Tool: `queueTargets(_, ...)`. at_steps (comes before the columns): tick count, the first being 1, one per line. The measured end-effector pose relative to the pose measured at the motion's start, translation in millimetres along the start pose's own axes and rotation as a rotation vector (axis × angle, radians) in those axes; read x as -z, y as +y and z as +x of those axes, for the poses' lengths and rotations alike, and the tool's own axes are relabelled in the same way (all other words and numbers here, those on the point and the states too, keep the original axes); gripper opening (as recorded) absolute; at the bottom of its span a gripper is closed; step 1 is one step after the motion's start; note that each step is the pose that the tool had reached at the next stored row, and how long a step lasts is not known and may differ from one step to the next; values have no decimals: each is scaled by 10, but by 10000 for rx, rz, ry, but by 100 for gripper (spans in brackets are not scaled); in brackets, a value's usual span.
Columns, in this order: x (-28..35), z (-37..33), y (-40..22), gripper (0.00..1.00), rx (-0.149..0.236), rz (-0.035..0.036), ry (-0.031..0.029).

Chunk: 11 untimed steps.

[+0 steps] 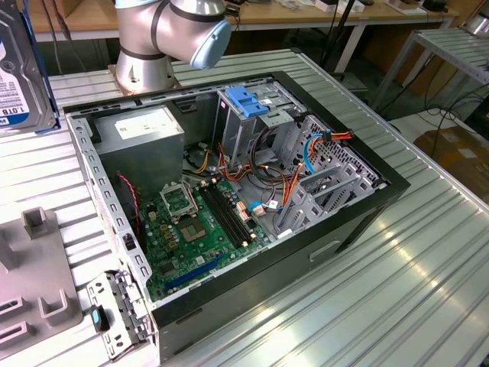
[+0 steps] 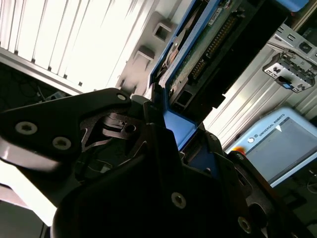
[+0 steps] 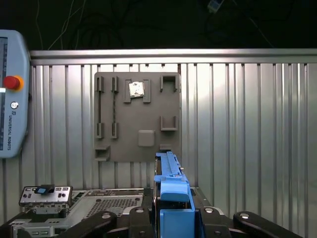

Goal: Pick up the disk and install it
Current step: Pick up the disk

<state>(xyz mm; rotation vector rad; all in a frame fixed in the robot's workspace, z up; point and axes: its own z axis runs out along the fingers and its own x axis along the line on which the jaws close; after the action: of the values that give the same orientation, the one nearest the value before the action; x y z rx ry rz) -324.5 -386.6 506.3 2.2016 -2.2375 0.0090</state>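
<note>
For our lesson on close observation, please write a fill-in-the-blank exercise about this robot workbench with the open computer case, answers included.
1. In the first wrist view, the disk shows a side rail of ____ plastic.
2. The end effector is ____ on the disk.
3. The motherboard inside the computer case is ____ in colour.
4. The round button on the teach pendant is ____.
Missing words: blue; shut; green; red.

The disk (image 1: 19, 73), dark with a white, blue-banded label, hangs upright at the exterior view's left.
</note>
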Motion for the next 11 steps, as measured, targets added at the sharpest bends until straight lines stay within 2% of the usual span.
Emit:
queueTargets(4,-2,38,-46,37,0,1,-1)
queueTargets(11,-4,59,-163,37,0,-1,1)
